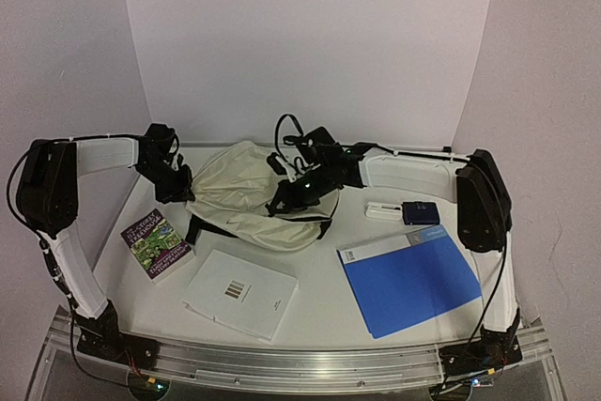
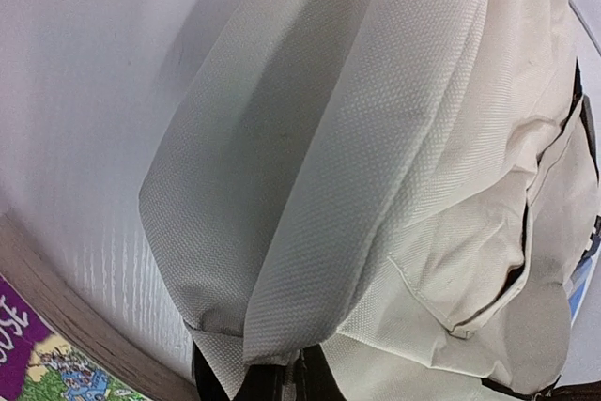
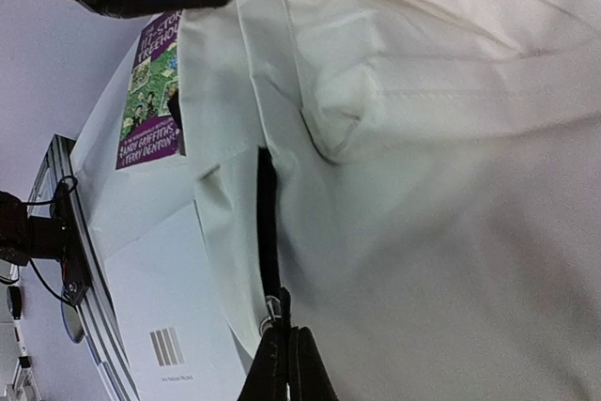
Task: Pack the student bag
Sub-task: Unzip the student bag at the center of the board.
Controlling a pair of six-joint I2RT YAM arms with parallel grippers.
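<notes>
The student bag [image 1: 246, 196], cream-beige fabric with black straps, lies crumpled at the back middle of the table. My left gripper [image 1: 184, 189] is at the bag's left end. In the left wrist view the bag's fabric [image 2: 376, 138] fills the frame, and my left gripper [image 2: 294, 376] is shut with a fold of it pinched between the dark fingers. My right gripper [image 1: 291, 196] rests on the bag's right side. Its fingers [image 3: 286, 337] are shut on the zipper pull [image 3: 276, 305] at the near end of a black zipper line [image 3: 267, 223].
A purple paperback [image 1: 157, 243] lies at the front left of the bag, with a white booklet [image 1: 240, 293] nearer the front. A blue folder [image 1: 408, 279] is at the right. Behind it lie a small dark-blue case [image 1: 422, 212] and a white item [image 1: 382, 210].
</notes>
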